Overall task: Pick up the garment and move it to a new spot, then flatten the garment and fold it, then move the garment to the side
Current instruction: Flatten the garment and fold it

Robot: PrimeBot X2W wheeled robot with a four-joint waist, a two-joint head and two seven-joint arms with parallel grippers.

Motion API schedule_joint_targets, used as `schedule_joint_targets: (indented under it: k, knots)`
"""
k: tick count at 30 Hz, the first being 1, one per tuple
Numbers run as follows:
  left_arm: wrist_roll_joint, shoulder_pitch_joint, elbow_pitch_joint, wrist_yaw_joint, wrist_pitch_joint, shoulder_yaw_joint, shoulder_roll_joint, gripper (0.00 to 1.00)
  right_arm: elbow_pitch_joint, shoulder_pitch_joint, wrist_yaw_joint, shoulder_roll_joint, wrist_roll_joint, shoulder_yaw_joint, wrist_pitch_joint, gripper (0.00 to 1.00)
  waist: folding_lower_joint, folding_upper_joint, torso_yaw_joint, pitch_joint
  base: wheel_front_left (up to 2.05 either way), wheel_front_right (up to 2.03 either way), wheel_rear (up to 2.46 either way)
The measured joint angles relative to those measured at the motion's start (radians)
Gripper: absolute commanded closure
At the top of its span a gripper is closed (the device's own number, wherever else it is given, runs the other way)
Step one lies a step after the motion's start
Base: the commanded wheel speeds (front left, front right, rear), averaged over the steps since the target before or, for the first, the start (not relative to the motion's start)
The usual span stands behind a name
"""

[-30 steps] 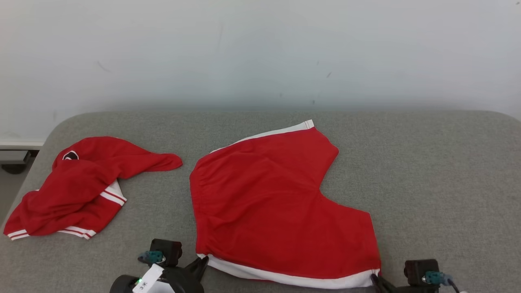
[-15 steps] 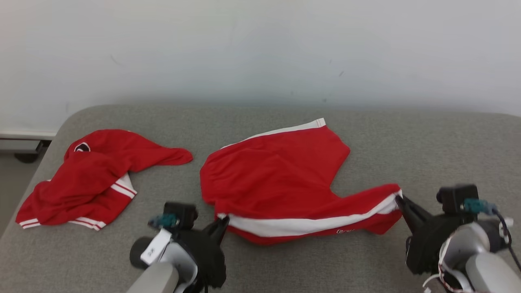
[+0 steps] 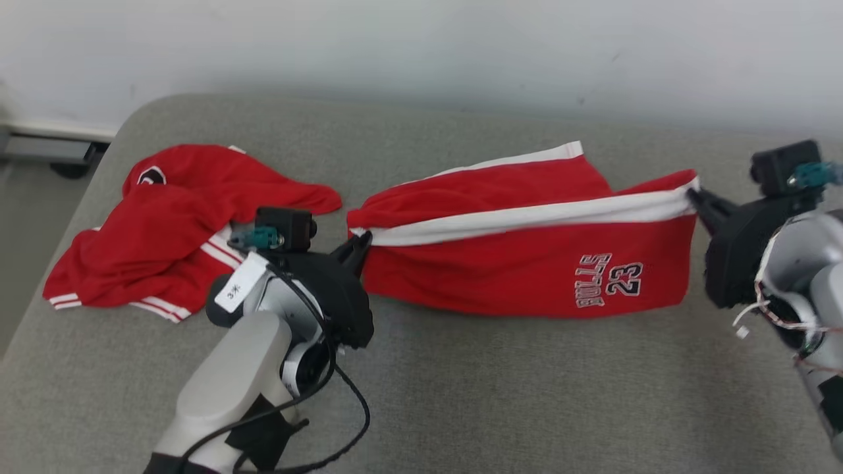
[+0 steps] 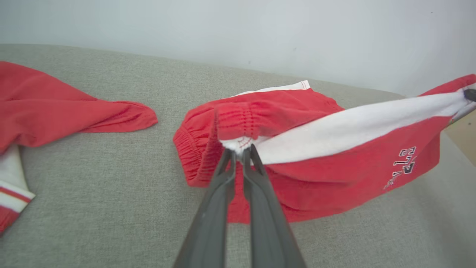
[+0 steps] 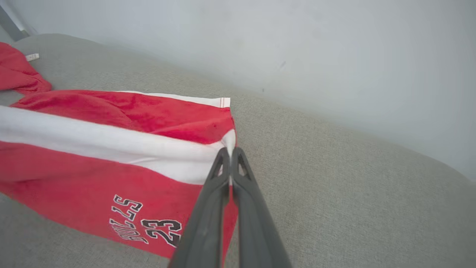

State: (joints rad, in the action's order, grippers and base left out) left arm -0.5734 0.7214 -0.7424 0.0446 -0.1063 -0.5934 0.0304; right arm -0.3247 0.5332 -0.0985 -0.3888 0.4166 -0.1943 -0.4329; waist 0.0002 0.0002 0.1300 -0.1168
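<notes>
My left gripper [image 3: 361,242] and right gripper [image 3: 690,192] clench opposite ends of the shorts [image 3: 527,276], stretched above the cushion's [image 3: 494,395] middle.

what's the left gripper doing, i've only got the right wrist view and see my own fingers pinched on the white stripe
observer: the left gripper is shut on the shorts at the waistband end of that same white stripe.
operator: anything close to it
observer: a second red garment lies crumpled on the grey cushion just left of that gripper, apart from the shorts.
operator: is the stripe taut
observer: in the head view it runs nearly straight from the left gripper to the right gripper, with the elastic waistband bunched at the left end.
</notes>
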Motion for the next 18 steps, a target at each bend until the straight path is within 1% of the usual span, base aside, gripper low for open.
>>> schedule_joint_targets:
  k: [3, 6, 10, 15, 18]
  knots:
    - [-0.02, 0.033, -0.011, -0.024, 0.0, -0.005, -0.001, 1.0, -0.045, 0.055, -0.008, -0.016, -0.005, -0.006, -0.012, 1.0, 0.0, 0.0, 0.025, -0.027, 0.0, 0.0, 0.0]
    - [-0.094, 0.049, 0.035, -0.075, 0.003, -0.054, 0.002, 1.0, -0.078, 0.128, -0.012, -0.013, -0.007, -0.022, -0.017, 1.0, 0.0, 0.0, 0.047, -0.055, 0.0, 0.0, 0.0]
    - [-0.165, 0.088, 0.08, -0.118, 0.012, -0.116, 0.002, 1.0, -0.124, 0.226, -0.016, -0.008, -0.018, -0.039, -0.012, 1.0, 0.0, 0.0, 0.07, -0.094, 0.0, 0.0, 0.0]
    - [-0.253, 0.146, 0.117, -0.143, 0.021, -0.187, 0.001, 1.0, -0.197, 0.321, -0.016, 0.0, -0.044, -0.064, 0.003, 1.0, 0.0, 0.0, 0.092, -0.139, 0.0, 0.0, 0.0]
    - [-0.292, 0.171, 0.116, -0.157, 0.037, -0.198, 0.001, 1.0, -0.241, 0.369, -0.016, 0.017, -0.063, -0.076, 0.022, 1.0, 0.0, 0.0, 0.101, -0.164, 0.0, 0.0, 0.0]
